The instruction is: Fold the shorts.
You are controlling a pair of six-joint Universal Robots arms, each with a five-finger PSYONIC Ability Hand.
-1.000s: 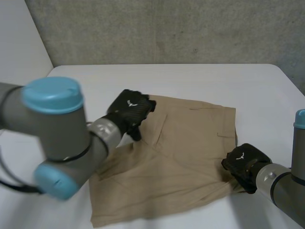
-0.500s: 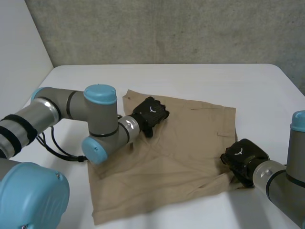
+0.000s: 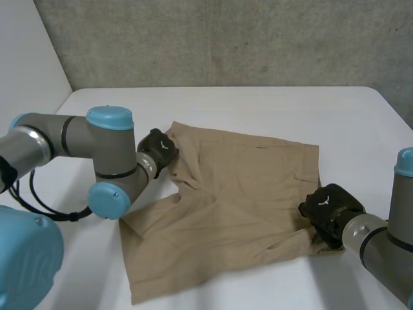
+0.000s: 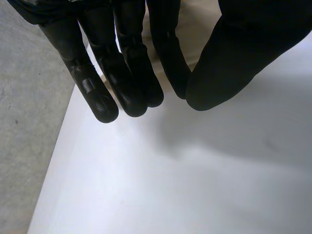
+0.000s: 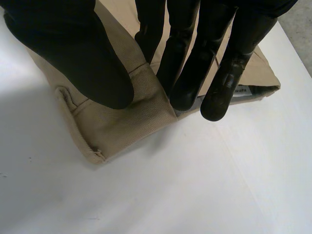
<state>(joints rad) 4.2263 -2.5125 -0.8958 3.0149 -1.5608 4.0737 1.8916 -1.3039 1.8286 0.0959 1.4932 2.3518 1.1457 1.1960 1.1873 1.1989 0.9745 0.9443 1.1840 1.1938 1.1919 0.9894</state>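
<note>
Grasp step: right hand (image 5: 73, 53) pinches shorts (image 3: 245, 187) waistband corner between thumb and fingers. Left hand (image 3: 158, 148) at shorts' opposite edge, grip can't tell. Next: confirm left hold, lift, fold over.

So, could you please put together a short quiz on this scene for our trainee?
1. True or false: the shorts hang partly off the white table.
2. Multiple choice: what does the right hand pinch between thumb and fingers? A) the shorts' waistband B) the middle of a leg C) nothing
3. Short answer: where on the shorts is the left hand, seen from the head view?

Key:
1. False. They lie wholly on the table.
2. A
3. At their left edge, near the far corner.
</note>
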